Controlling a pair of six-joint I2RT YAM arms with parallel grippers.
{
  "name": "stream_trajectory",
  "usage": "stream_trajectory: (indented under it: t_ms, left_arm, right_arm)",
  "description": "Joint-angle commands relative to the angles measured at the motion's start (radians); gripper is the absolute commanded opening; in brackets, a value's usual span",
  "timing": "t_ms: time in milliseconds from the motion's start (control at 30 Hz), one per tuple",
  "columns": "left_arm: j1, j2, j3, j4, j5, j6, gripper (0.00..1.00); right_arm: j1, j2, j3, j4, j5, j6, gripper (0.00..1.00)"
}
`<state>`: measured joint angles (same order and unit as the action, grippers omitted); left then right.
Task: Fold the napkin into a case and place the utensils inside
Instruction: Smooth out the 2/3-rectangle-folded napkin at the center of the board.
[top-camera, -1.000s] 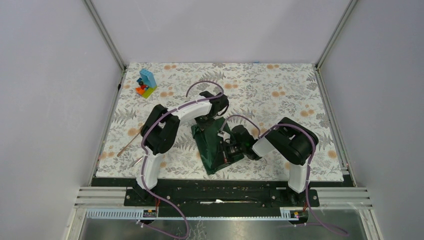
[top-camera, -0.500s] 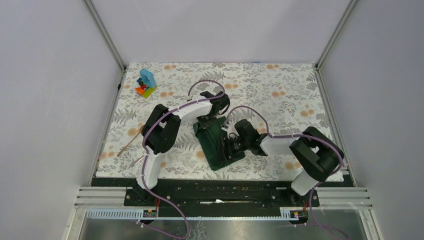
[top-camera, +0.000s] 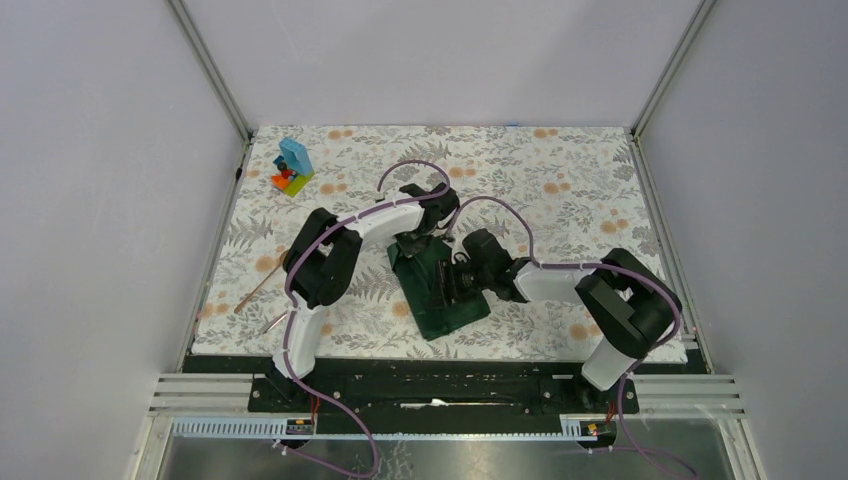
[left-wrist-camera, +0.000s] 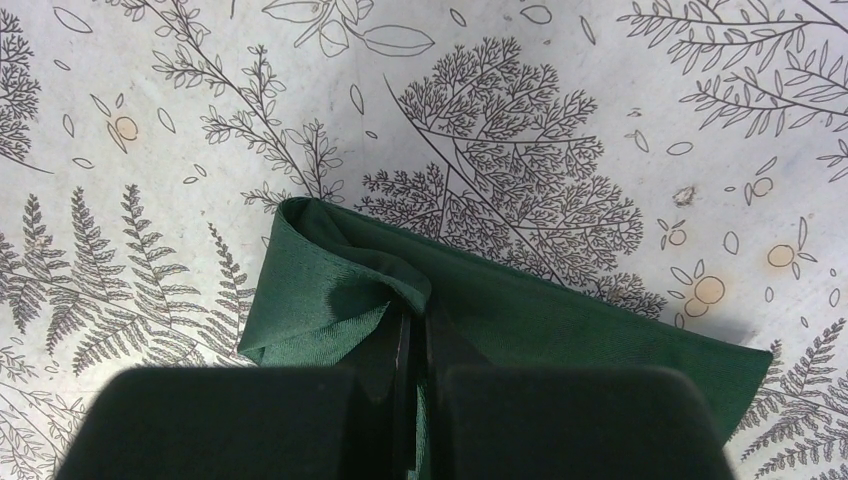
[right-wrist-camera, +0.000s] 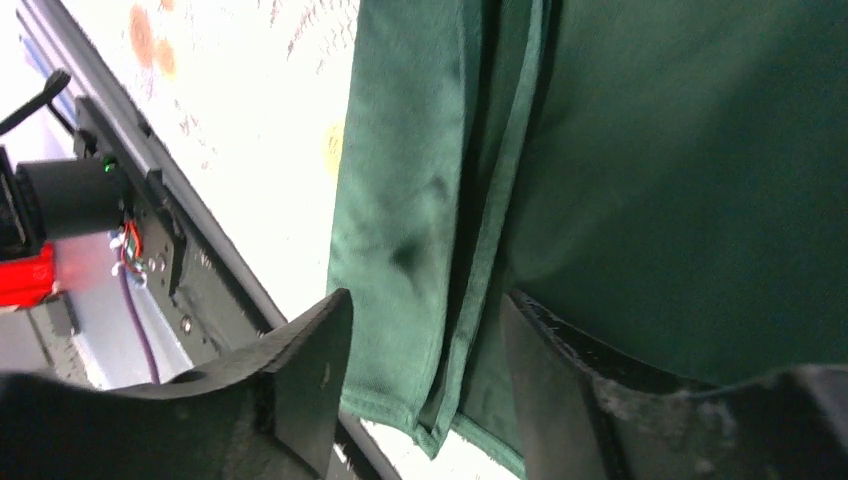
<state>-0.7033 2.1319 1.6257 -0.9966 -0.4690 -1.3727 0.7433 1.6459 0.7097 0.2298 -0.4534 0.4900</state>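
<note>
The dark green napkin lies folded into a narrow oblong on the floral cover, its layered hems showing in the right wrist view. My left gripper is shut on a raised fold at the napkin's far end, its jaws pressed together on cloth. My right gripper hovers open over the napkin's right side; its fingers stand apart, with the hemmed edges lying between them ungripped. Two thin utensils lie on the cover by the left arm.
A colourful toy block stack stands at the far left corner. Grey walls close in the sides and back. The black base rail runs along the near edge, also showing in the right wrist view.
My right gripper let go of the napkin's near right edge, opened, and moved farther up along the cloth as its arm stretched out. The left gripper kept its hold.
</note>
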Motion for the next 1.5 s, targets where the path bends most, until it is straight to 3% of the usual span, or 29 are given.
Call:
stream_trajectory:
  t_ms: [0,267,367,433,533,567,633,733,867,967,1233,1367,1467]
  left_arm:
    - [0.004,-0.040,-0.014,0.023,0.012,0.011,0.01]
    - [0.019,-0.081,-0.049,0.070,0.065,0.055,0.05]
    - [0.023,-0.114,-0.075,0.102,0.111,0.074,0.12]
    - [0.029,-0.152,-0.095,0.128,0.143,0.098,0.24]
    - [0.030,-0.248,-0.125,0.172,0.169,0.149,0.68]
    - [0.032,-0.289,-0.141,0.192,0.179,0.169,0.77]
    - [0.046,-0.381,-0.177,0.239,0.232,0.212,0.87]
    - [0.077,-0.526,-0.253,0.331,0.319,0.314,0.93]
    - [0.189,-0.658,-0.417,0.397,0.452,0.499,0.95]
    - [0.291,-0.721,-0.570,0.476,0.525,0.588,0.84]
    - [0.399,-0.670,-0.773,0.750,0.655,0.615,0.45]
    - [0.401,-0.598,-0.768,0.806,0.676,0.620,0.32]
    - [0.401,-0.552,-0.749,0.836,0.687,0.624,0.29]
  right_arm:
    - [-0.005,0.053,0.047,0.122,0.053,-0.022,0.57]
    - [-0.005,0.104,0.036,0.149,0.129,-0.022,0.41]
    - [-0.005,0.111,0.017,0.177,0.172,-0.008,0.23]
    - [-0.005,0.114,0.012,0.176,0.203,0.002,0.12]
    - [-0.005,0.108,0.005,0.180,0.228,0.004,0.04]
    - [-0.005,0.108,0.006,0.181,0.229,0.004,0.00]
    - [-0.005,0.109,0.006,0.180,0.230,0.006,0.00]
    - [-0.005,0.106,0.001,0.181,0.230,0.017,0.00]
    - [-0.005,0.095,-0.002,0.182,0.221,0.034,0.01]
    - [-0.005,0.083,0.015,0.151,0.219,0.034,0.07]
    - [-0.007,0.066,0.131,0.038,0.229,-0.064,0.51]
    - [-0.009,0.134,0.237,-0.003,0.228,-0.106,0.61]
    - [-0.010,0.190,0.328,-0.025,0.242,-0.131,0.69]
